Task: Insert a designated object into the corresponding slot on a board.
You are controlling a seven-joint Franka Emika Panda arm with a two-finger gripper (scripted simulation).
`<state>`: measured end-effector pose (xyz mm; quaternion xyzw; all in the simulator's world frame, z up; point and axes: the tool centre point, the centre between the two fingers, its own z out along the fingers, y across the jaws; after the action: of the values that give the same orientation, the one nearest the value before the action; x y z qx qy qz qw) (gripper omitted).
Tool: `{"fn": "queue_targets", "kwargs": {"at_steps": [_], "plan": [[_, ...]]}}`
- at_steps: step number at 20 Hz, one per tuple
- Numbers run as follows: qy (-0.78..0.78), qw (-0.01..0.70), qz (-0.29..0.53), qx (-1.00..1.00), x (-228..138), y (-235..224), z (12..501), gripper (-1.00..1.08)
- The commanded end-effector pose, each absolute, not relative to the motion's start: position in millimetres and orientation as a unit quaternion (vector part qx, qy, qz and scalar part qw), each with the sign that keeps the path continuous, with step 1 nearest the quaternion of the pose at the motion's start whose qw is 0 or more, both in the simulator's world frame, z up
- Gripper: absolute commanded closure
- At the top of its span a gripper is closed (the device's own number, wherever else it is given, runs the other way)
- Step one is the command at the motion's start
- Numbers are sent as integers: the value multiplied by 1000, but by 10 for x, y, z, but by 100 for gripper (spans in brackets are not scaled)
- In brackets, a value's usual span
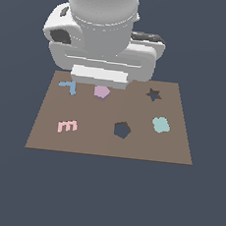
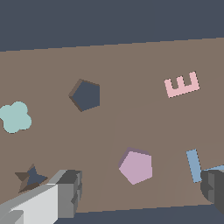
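Note:
The designated object, a flat lilac-pink pentagon block [image 1: 102, 91] [image 2: 136, 166], lies on the brown board [image 1: 92, 142] [image 2: 131, 70] near its far edge. The slot [image 1: 122, 130] [image 2: 85, 95] is a dark pentagon hole near the board's middle, nothing in it. My gripper [image 2: 142, 192] hangs above the block, open, one finger [image 2: 68, 192] on each side of it with a wide gap and nothing held. In the exterior view the arm's white body hides the fingers.
A pink E-shaped piece [image 1: 67, 126] [image 2: 181, 84], a teal lobed piece [image 1: 160, 124] [image 2: 15, 117] and a blue L-shaped piece [image 1: 70, 86] [image 2: 194, 165] lie on the board. A dark star-shaped hole [image 1: 153, 94] [image 2: 30, 178] sits near the far edge.

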<state>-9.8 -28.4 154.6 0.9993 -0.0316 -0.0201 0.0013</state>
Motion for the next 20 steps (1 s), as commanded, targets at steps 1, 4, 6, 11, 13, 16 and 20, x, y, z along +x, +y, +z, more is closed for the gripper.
{"fn": "queue_targets", "kwargs": {"at_steps": [1,4,6,11,13,16,20], "plan": [[-32,1,-20,999,-98,-284,1546,-92],[-28,1,-20,999,-103,-284,1537,-92],[-23,1,-20,1000,-112,-284,1521,-92],[4,1,-18,1000,-155,-285,1446,-92],[20,1,-17,1000,-180,-287,1402,-92],[48,1,-16,999,-225,-292,1320,-92],[96,1,-13,995,-299,-307,1185,-92]]}}
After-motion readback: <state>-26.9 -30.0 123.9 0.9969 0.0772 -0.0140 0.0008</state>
